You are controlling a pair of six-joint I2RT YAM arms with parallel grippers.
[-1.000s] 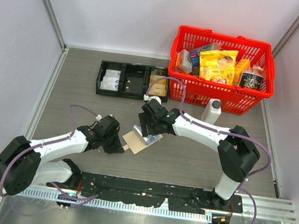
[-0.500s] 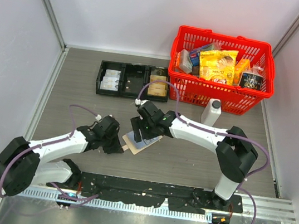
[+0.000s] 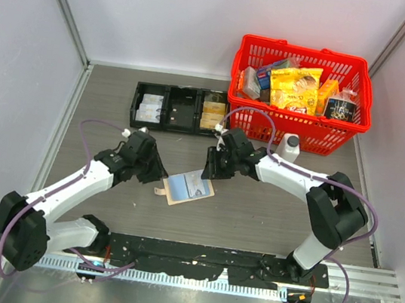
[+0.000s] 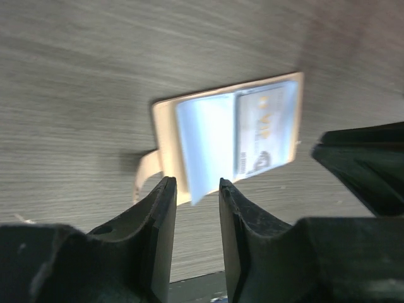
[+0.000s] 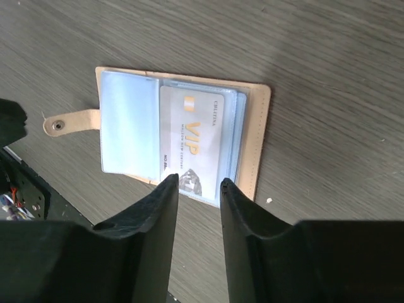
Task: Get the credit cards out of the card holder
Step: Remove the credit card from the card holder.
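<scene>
Overhead top view, close wrist views, likely sharing card holder (image 5: 129, 129)

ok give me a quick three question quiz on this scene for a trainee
1. True or false: the tan folding leather-like card holder lies shut with its snap tab fastened.
2. What shows inside its clear sleeve? A) a pale plastic card printed VIP B) a metal key C) a folded banknote
3. Fill in: the black plastic tray has ___ compartments.
Key: 1 false, it lies open; 2 A; 3 three.
</scene>
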